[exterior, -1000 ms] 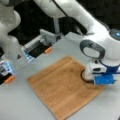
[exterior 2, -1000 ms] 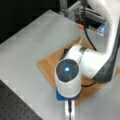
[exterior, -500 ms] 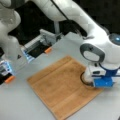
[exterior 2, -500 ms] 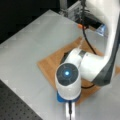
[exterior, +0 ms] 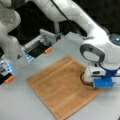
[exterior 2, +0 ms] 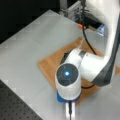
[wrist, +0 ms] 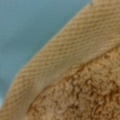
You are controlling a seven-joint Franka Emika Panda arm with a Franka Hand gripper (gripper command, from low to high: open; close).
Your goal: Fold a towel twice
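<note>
The orange-brown towel (exterior: 62,85) lies spread flat in a single layer on the grey table, a diamond shape in both front views (exterior 2: 50,65). My gripper (exterior: 91,83) is pressed down at the towel's right-hand edge near its corner; its fingers are hidden under the white and blue hand. From the opposite side, the arm's wrist covers the hand and much of the cloth. The wrist view is filled by the towel's woven hem band (wrist: 70,57) and terry pile (wrist: 85,97), very close, with bare table (wrist: 27,27) beyond the edge.
A second white arm (exterior: 10,30) stands at a front view's left. Behind the towel sits a grey fixture with orange tabs (exterior: 41,46), seen also as a fixture (exterior 2: 82,15) at a front view's top. The table's dark edge (exterior 2: 15,100) lies bottom left.
The hand has sunk a little lower onto the towel's right edge over the last second. The towel itself has not shifted.
</note>
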